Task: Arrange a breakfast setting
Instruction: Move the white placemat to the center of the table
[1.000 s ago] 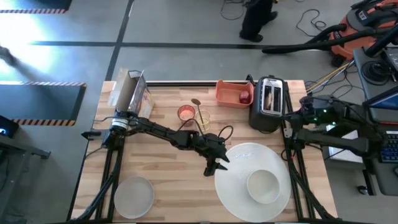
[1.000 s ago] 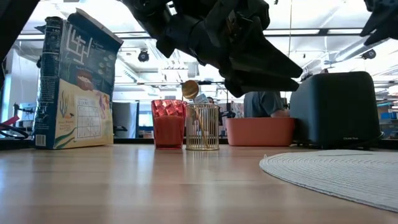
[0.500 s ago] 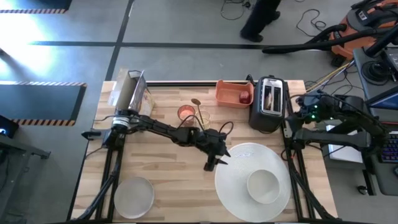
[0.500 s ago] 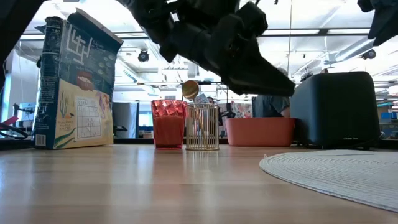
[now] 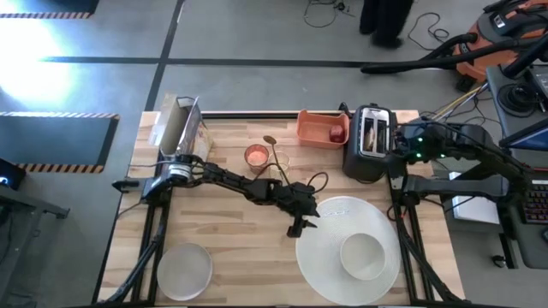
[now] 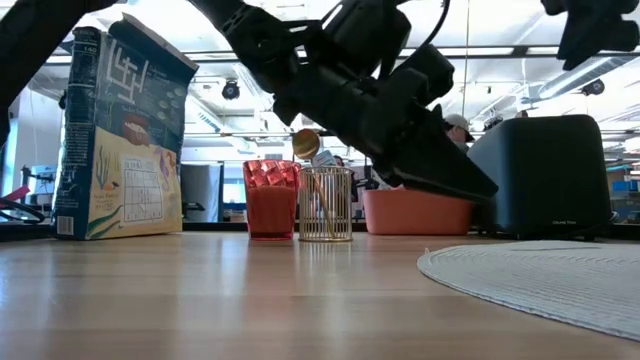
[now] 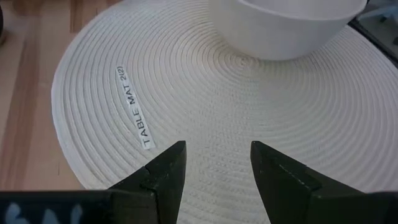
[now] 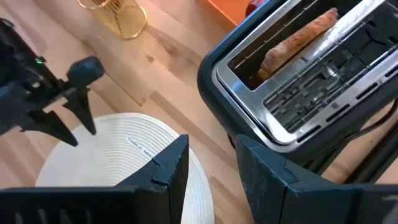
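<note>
Left claw (image 5: 297,228) hovering over the back-left edge of the round woven mat (image 5: 321,248), fingers apart, empty. White bowl (image 5: 362,256) sitting on that mat, toward its front. Right claw (image 8: 208,165) raised beside the black toaster (image 5: 368,141), fingers apart, nothing between them; brown toast slice (image 8: 298,40) standing in a toaster slot. Pink-red cup (image 5: 256,156) just beside the gold wire holder (image 5: 280,161) with the gold spoon (image 5: 271,141). Smaller white plate (image 5: 184,270) at the surface's front-left corner.

One woven round table mat (image 5: 334,244), one white bowl (image 5: 363,256), one small white plate (image 5: 184,270), one pink-red cup (image 5: 255,156), one gold wire holder (image 5: 280,162), one gold spoon (image 5: 271,142), one toaster (image 5: 369,142), one toast slice (image 8: 297,39), one orange tray (image 5: 317,128), one cereal box (image 5: 179,126), two grippers, left (image 5: 295,226) and right (image 5: 401,150).
</note>
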`<state>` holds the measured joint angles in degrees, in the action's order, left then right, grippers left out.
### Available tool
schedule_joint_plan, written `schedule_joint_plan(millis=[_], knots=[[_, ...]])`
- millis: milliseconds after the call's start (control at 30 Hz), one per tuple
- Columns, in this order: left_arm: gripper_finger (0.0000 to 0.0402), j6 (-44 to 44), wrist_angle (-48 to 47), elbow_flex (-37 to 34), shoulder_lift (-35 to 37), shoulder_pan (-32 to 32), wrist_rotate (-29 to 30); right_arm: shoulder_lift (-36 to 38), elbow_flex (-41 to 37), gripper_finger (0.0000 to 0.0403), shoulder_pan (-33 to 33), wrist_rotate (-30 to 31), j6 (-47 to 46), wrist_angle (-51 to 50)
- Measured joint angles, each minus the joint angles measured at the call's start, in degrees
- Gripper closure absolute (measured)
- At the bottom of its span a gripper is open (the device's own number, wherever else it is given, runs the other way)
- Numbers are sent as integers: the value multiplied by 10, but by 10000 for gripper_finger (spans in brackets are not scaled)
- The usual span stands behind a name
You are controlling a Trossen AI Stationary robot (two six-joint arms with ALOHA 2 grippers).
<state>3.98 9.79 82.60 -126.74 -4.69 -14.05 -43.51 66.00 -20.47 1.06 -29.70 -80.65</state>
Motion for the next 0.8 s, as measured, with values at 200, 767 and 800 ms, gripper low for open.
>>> schedule_joint_plan(millis=[200,767,800], knots=[[238,0,-4,0,0,0,0,-9,0,280,16,0,3,22],[238,-13,-10,0,0,-13,0,-110,-8,280,185,5,-21,131],[238,-13,-10,0,0,-13,0,-117,-8,280,197,5,-26,130]])
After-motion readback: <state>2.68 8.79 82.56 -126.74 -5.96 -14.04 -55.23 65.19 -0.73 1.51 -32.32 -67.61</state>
